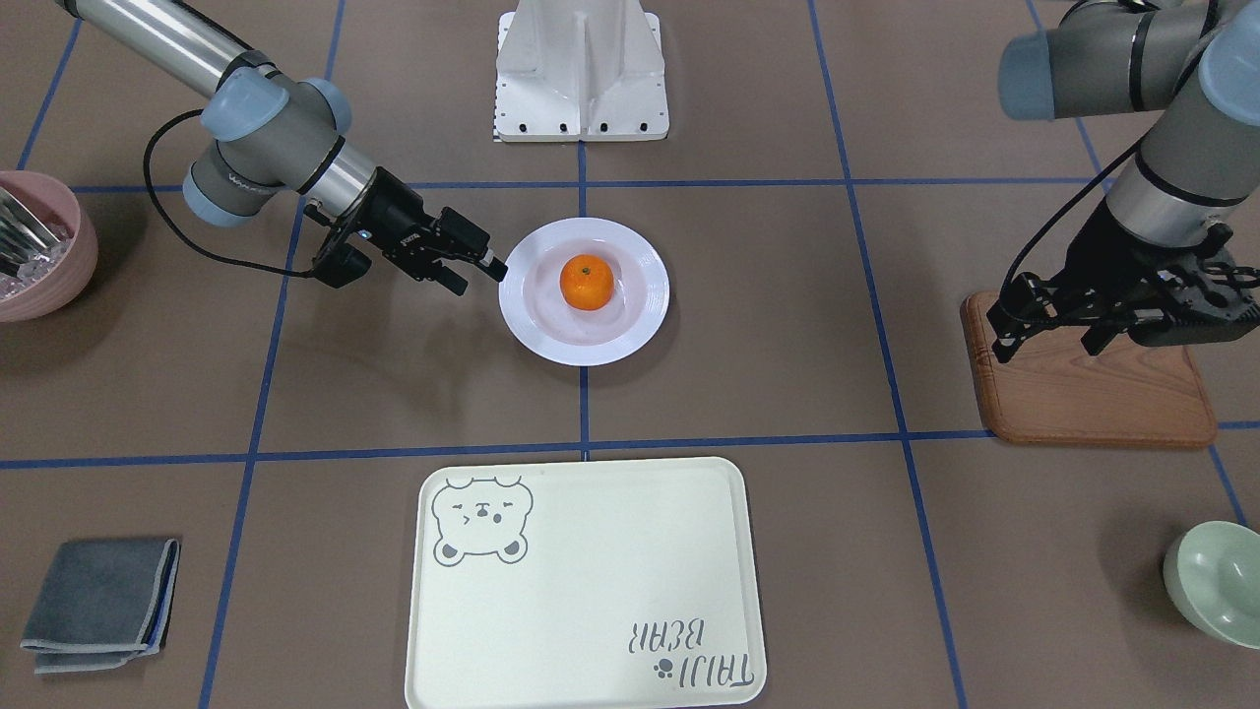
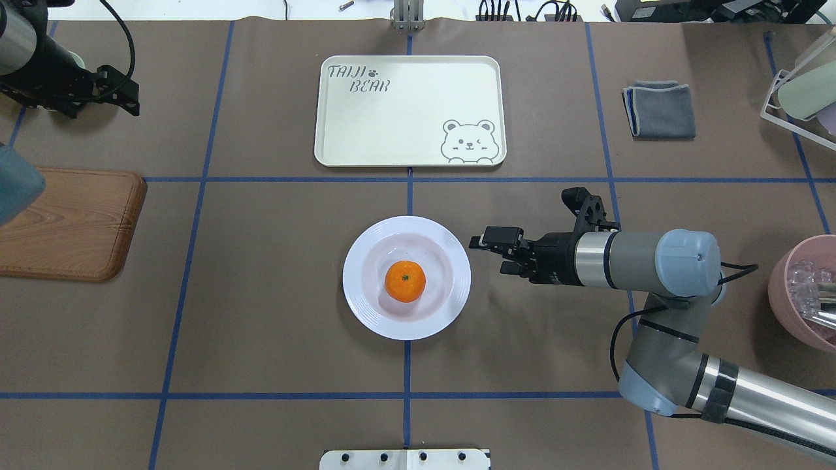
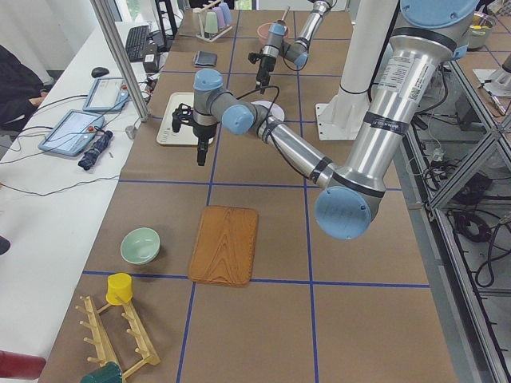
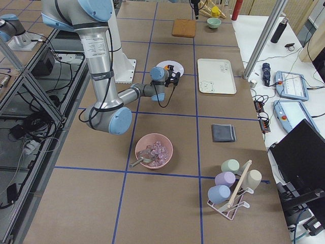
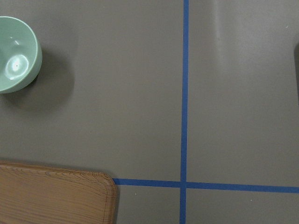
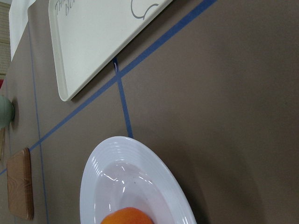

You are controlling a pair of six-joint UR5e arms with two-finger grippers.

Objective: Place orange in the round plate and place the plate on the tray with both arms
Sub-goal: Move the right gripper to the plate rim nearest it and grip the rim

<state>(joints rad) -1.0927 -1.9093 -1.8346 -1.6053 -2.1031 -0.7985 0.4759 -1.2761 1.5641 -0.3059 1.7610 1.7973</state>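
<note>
Overhead exterior shows the orange (image 2: 405,281) sitting in the middle of the round plate (image 2: 458,277), which rests on the table apart from the tray (image 2: 405,111). The right gripper (image 2: 488,253) lies low just beside the plate's rim, its fingers parted and empty. The left gripper (image 1: 1098,333) hangs over the wooden board (image 1: 1102,404); its fingers are parted.
</note>
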